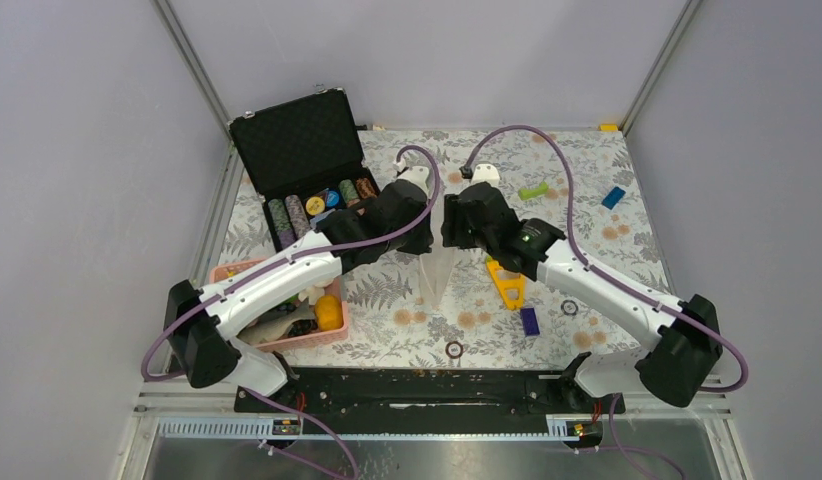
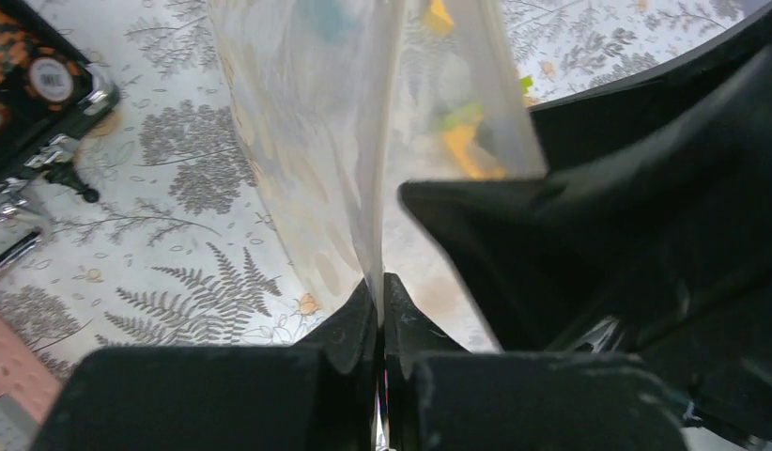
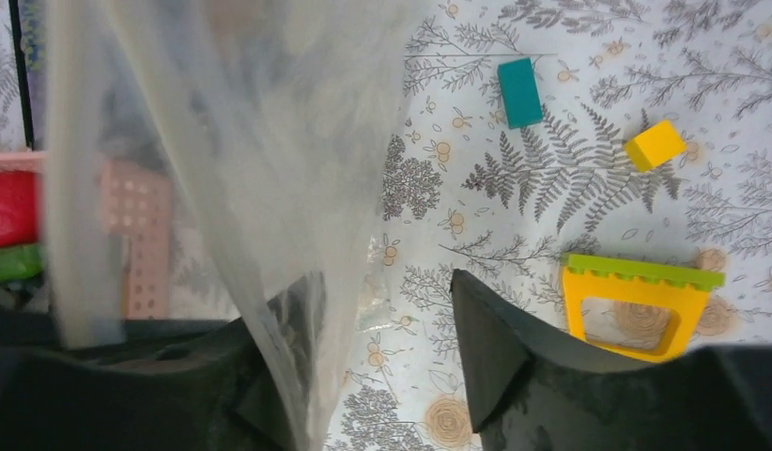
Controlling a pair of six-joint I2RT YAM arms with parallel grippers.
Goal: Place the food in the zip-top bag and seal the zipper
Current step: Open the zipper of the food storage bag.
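The clear zip-top bag (image 1: 436, 272) hangs upright between my two grippers at the table's centre. My left gripper (image 2: 380, 293) is shut on the bag's upper edge, and the film (image 2: 307, 122) falls away below the jaws. My right gripper (image 3: 382, 282) is open. The bag (image 3: 223, 160) drapes in front of its left finger and the other finger stands apart from it. A pale strip (image 3: 70, 188) runs down the bag's left side. The food lies in the pink basket (image 1: 245, 270): an orange (image 1: 329, 312) and a dark grape bunch (image 1: 305, 327). Yellow (image 3: 8, 207) and green (image 3: 11, 261) pieces show through the bag.
An open black case of poker chips (image 1: 297, 150) stands at the back left. A yellow triangular piece (image 1: 507, 285), a blue block (image 1: 529, 320) and two small rings (image 1: 453, 349) lie right of the bag. A green piece (image 1: 532, 191) and a blue block (image 1: 613, 197) lie further back.
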